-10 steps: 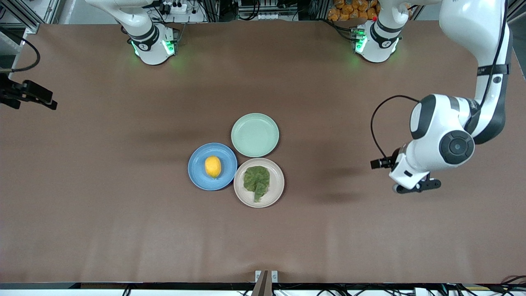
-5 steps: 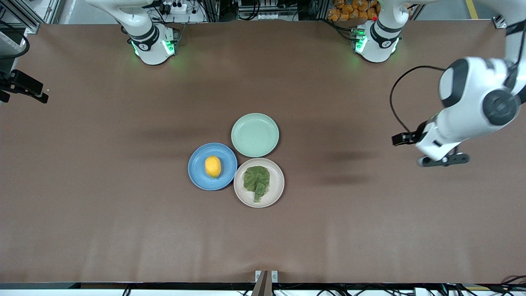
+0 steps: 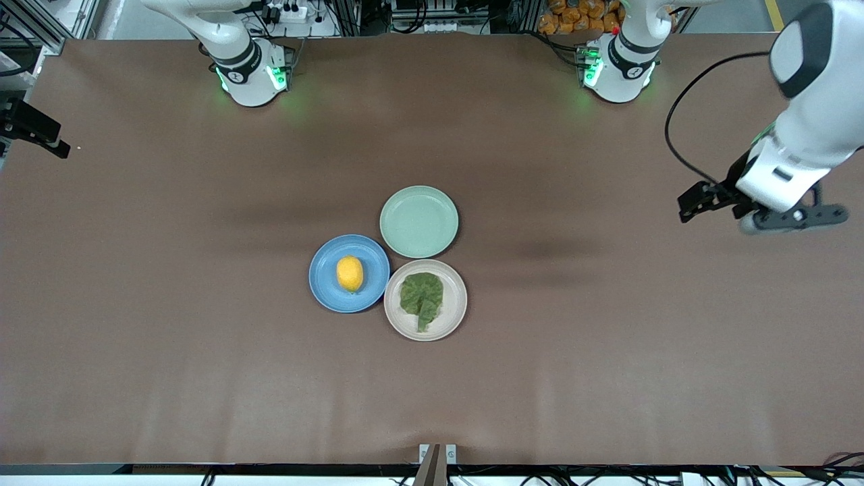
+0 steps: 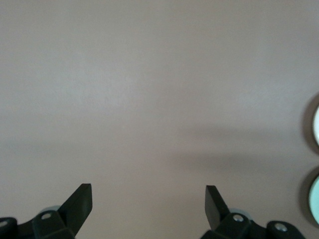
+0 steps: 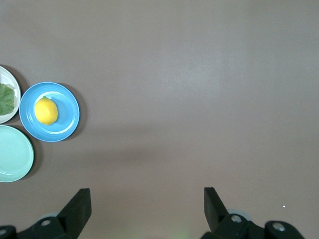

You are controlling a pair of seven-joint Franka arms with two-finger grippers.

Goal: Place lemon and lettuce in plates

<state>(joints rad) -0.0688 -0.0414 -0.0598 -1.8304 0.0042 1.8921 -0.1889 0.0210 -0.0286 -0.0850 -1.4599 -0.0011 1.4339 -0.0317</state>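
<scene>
The yellow lemon [image 3: 349,273] lies in the blue plate [image 3: 322,291]. The dark green lettuce [image 3: 422,294] lies flat in the beige plate [image 3: 457,312], which touches the blue plate on the side toward the left arm's end. Both show in the right wrist view too: the lemon [image 5: 46,110] in the blue plate [image 5: 67,127], the lettuce [image 5: 5,99] at the frame's edge. My left gripper [image 3: 791,218] [image 4: 148,191] is open and empty, up over bare table at the left arm's end. My right gripper [image 3: 30,127] [image 5: 145,194] is open and empty, high over the right arm's end.
An empty pale mint green plate [image 3: 418,221] stands against the two plates, farther from the front camera; it also shows in the right wrist view [image 5: 12,153]. Brown mat [image 3: 202,337] covers the table all around the three plates.
My left arm has swung away from the plates toward its own end of the table and toward the bases. My right gripper has risen a little. Lemon and lettuce have not moved.
</scene>
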